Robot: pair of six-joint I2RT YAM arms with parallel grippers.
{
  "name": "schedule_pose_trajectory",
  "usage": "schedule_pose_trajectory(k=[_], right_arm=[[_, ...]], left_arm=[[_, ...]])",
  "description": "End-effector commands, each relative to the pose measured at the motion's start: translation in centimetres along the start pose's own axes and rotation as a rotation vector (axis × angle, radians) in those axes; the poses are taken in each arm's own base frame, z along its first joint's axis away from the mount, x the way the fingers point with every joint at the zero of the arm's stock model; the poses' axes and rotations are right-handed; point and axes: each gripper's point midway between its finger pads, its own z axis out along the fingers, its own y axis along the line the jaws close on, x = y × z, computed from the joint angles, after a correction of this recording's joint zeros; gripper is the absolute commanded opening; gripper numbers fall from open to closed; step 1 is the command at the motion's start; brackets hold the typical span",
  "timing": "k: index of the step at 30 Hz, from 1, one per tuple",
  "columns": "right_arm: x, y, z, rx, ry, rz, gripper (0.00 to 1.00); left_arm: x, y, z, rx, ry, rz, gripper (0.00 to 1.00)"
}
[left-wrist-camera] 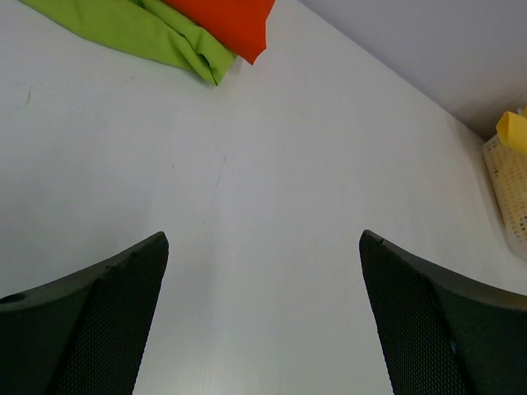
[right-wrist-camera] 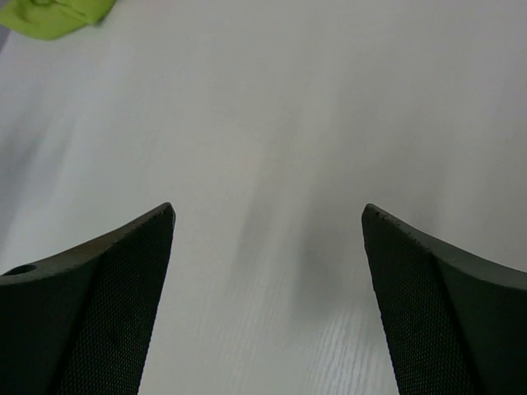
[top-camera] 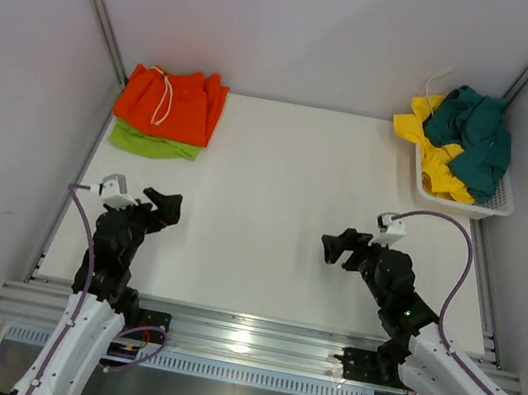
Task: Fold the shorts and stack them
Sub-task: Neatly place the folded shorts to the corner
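Folded orange shorts (top-camera: 170,103) with a white drawstring lie on top of folded lime green shorts (top-camera: 151,144) at the table's far left. Both show at the top of the left wrist view, orange shorts (left-wrist-camera: 230,20) over green shorts (left-wrist-camera: 140,29). The green pair also shows in the right wrist view (right-wrist-camera: 53,16). Yellow shorts (top-camera: 434,150) and dark teal shorts (top-camera: 477,137) are heaped in the white basket (top-camera: 461,200) at the far right. My left gripper (top-camera: 166,207) is open and empty above the near left table. My right gripper (top-camera: 337,247) is open and empty near the middle right.
The basket's mesh corner with a bit of yellow cloth shows at the right edge of the left wrist view (left-wrist-camera: 506,189). Grey walls enclose the white table (top-camera: 282,211) at back and sides. A metal rail (top-camera: 251,337) runs along the near edge.
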Motion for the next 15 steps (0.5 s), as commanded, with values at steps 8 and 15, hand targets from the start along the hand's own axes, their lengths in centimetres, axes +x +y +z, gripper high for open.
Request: schedule_pose_trajectory(k=[8,15], right_arm=[[-0.3,0.2,-0.8,-0.050,-0.100,0.010,0.95],[0.0,0.3,-0.8,-0.054,-0.094,0.011,0.93]], left_arm=[[1.6,0.3,-0.2,0.035,0.015,0.008,0.99],[1.5,0.8,-0.2,0.005,0.017,0.012,0.99]])
